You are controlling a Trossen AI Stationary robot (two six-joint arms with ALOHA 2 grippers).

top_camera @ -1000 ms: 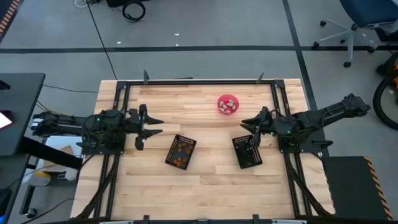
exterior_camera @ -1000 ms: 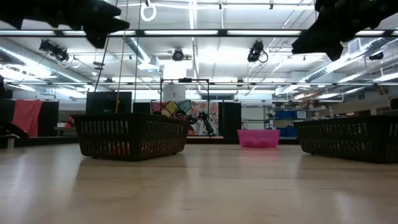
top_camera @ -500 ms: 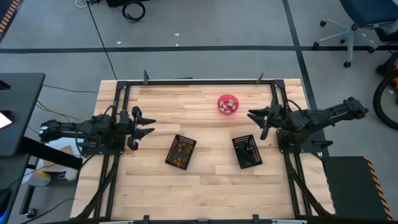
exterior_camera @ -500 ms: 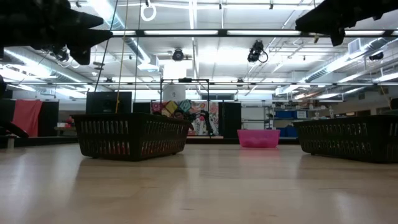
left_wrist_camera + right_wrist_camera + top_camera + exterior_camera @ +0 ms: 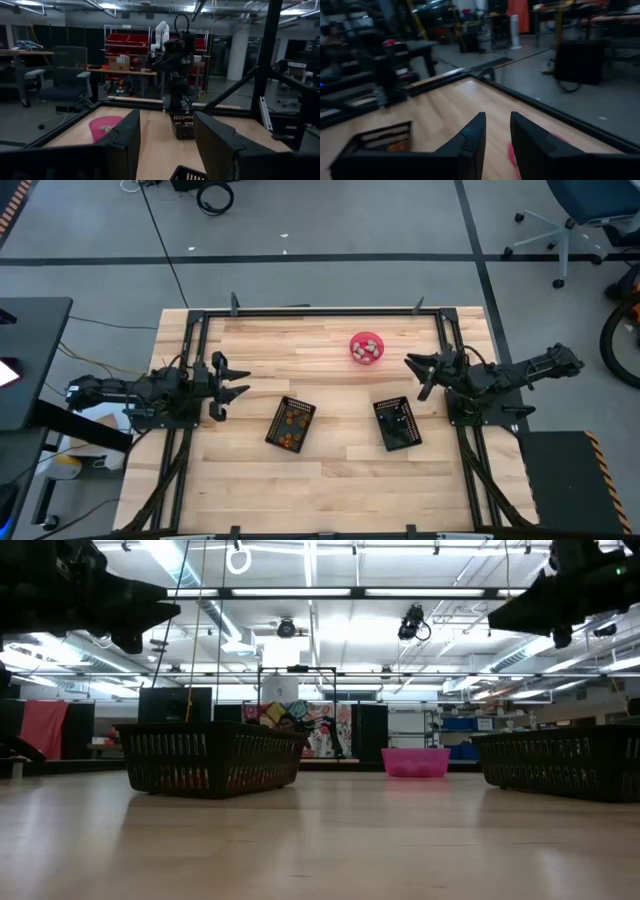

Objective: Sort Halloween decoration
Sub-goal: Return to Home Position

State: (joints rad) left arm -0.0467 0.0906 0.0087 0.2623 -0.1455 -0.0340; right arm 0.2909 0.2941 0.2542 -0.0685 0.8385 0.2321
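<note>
Left gripper (image 5: 231,377), fingers parted and empty, hangs over the left side of the table (image 5: 330,480), well apart from the left basket (image 5: 272,424) holding orange pieces (image 5: 292,420). Pink bowl (image 5: 366,337), far and right of centre, holds pale pieces (image 5: 368,351); right basket (image 5: 380,426), nearer, holds black pieces (image 5: 398,423). Right gripper (image 5: 413,376), fingers slightly parted and empty, hangs just right of both.
</note>
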